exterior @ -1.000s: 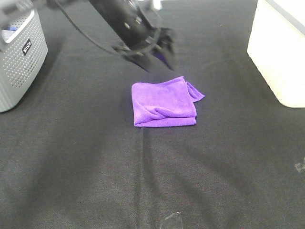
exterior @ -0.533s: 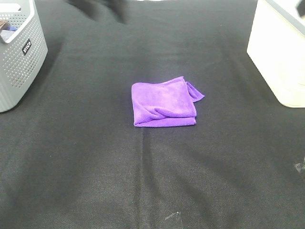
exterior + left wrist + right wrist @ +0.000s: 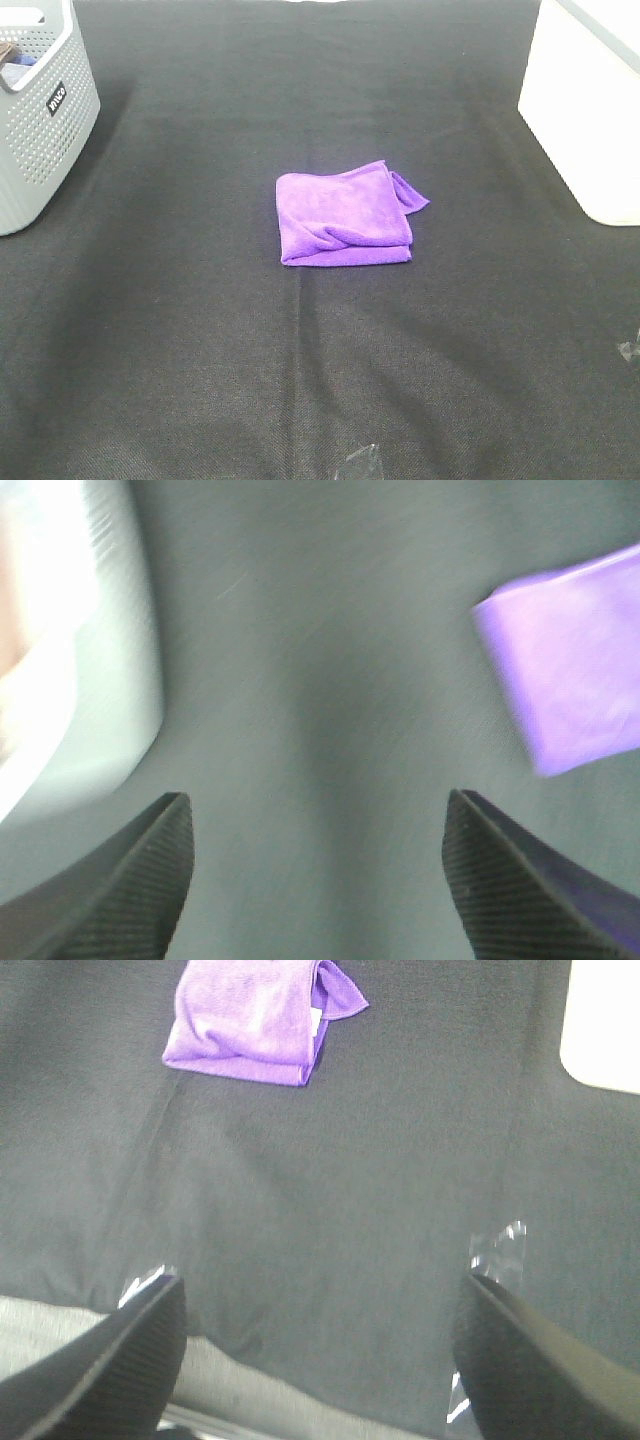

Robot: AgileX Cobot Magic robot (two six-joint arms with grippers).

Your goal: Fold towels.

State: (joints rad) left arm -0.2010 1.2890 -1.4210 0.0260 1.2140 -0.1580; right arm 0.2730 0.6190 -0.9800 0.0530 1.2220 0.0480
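Left gripper point(image 3: 315, 880) fingers point(image 3: 140, 880) spread wide, holding nothing, above bare desk point(image 3: 320, 680). Right gripper point(image 3: 320, 1360) fingers point(image 3: 110, 1370) also spread, empty, near desk front edge. Purple towel point(image 3: 346, 217) lies folded at desk middle, one loose corner sticking out at far right side. Towel looks soft, light, floppy; best pinch at stitched edge or that loose corner. Desk covered by black cloth, slightly wrinkled. Grey perforated basket point(image 3: 40, 120) far left, white bin point(image 3: 585, 110) far right, well apart from towel.
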